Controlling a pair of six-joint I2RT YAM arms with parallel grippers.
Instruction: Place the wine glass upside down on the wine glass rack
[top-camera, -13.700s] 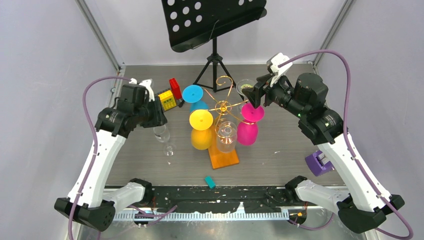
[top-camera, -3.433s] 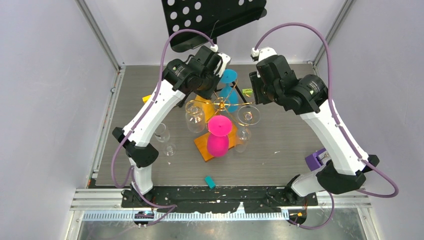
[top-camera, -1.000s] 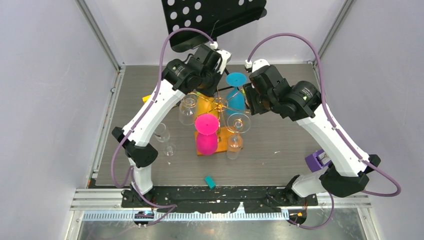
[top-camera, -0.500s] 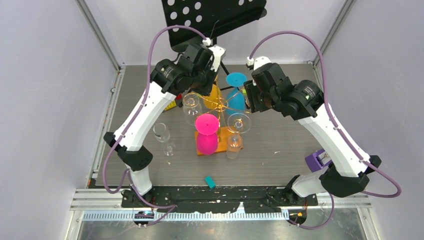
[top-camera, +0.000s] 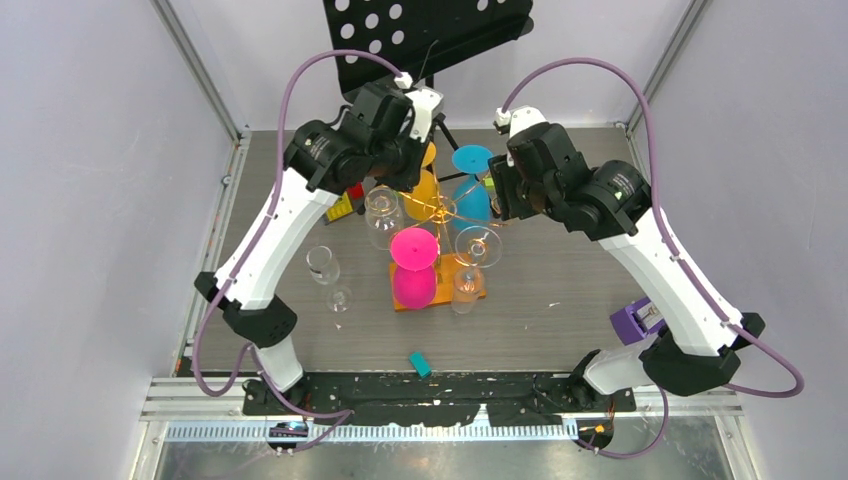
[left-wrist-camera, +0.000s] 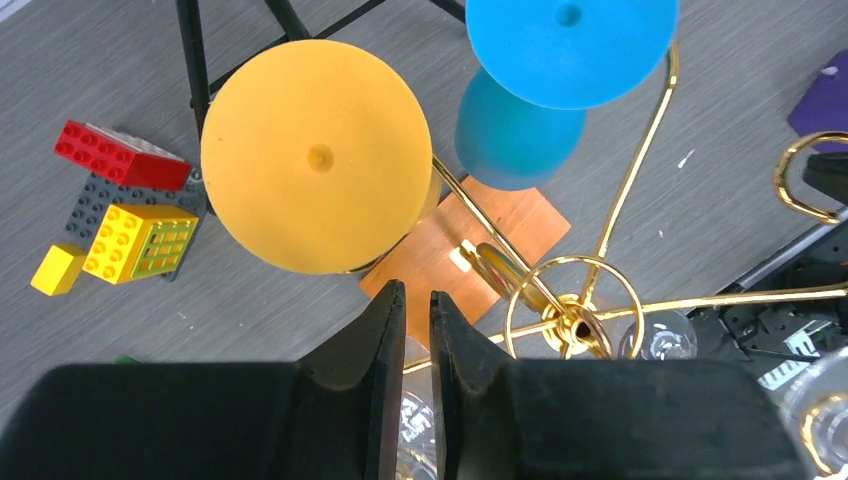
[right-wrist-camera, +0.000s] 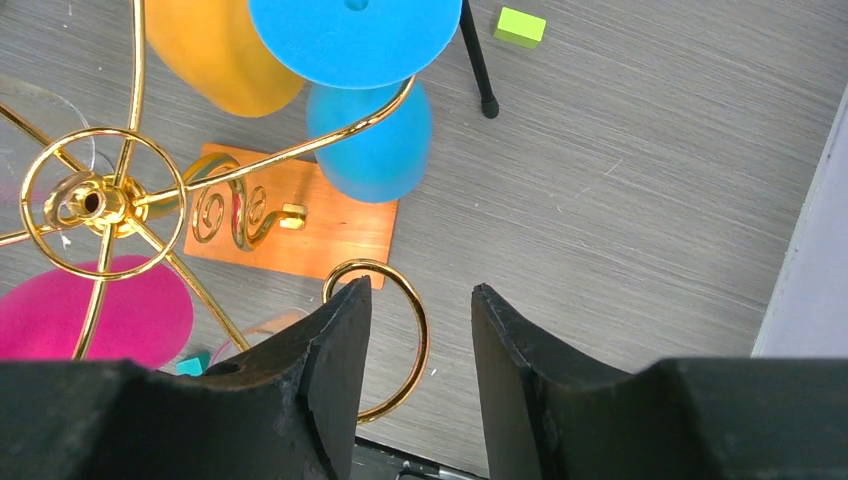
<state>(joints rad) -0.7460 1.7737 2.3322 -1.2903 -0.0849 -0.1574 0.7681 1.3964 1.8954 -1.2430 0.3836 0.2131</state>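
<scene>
The wine glass rack (top-camera: 440, 210) is gold wire on an orange base (right-wrist-camera: 340, 235). It carries upside-down yellow (top-camera: 425, 185), blue (top-camera: 472, 195) and pink (top-camera: 413, 265) glasses. A clear one (top-camera: 478, 245) also hangs on it. A clear wine glass (top-camera: 380, 208) hangs at its left arm. My left gripper (left-wrist-camera: 417, 292) reaches down over that glass from behind, jaws closed to a thin slit. Clear glass (left-wrist-camera: 415, 430) shows in the slit. My right gripper (right-wrist-camera: 420, 290) is open beside the blue glass. A gold end loop (right-wrist-camera: 385, 340) lies between its fingers, touching neither.
Another clear wine glass (top-camera: 325, 268) sits on the table to the left. A black music stand (top-camera: 430, 40) stands at the back, its tripod legs behind the rack. Toy bricks (left-wrist-camera: 125, 230), a green block (right-wrist-camera: 521, 27), a teal block (top-camera: 420, 364) and a purple object (top-camera: 635, 325) lie around.
My left arm has swung left and risen, uncovering the yellow glass. The clear glass under it shifted slightly to the right. The right arm and the rack base barely moved.
</scene>
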